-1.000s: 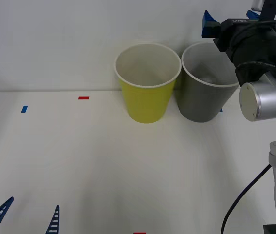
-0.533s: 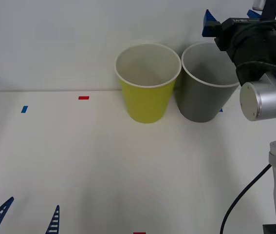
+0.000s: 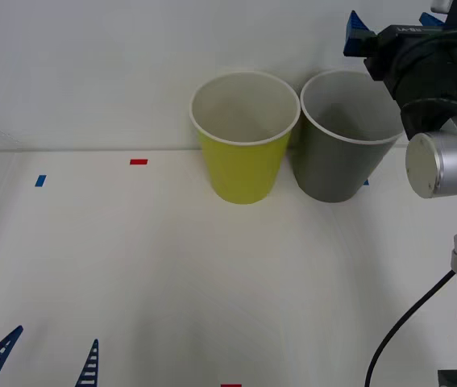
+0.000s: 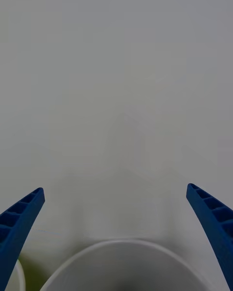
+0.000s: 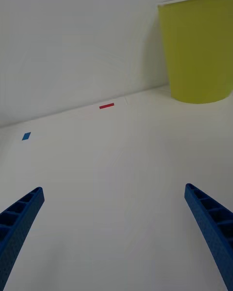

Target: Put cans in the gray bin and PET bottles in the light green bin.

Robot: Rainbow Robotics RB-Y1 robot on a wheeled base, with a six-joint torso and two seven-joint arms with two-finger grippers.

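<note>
The white table holds the green bin beside the gray bin, with no can visible. The right gripper, spread and empty, hangs above the gray bin, so the drop looks finished. The left gripper hovers spread, low over the table.

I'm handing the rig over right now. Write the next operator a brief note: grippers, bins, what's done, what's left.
Right gripper: open, holding nothing, raised above the gray bin near the back wall.
Left gripper: open, holding nothing, low over the table at the near left.
Light green bin stands just left of the gray bin; what shows of its inside is bare.
No can or bottle lies on the table. Whether the gray bin holds a can cannot be told, so check it.
</note>
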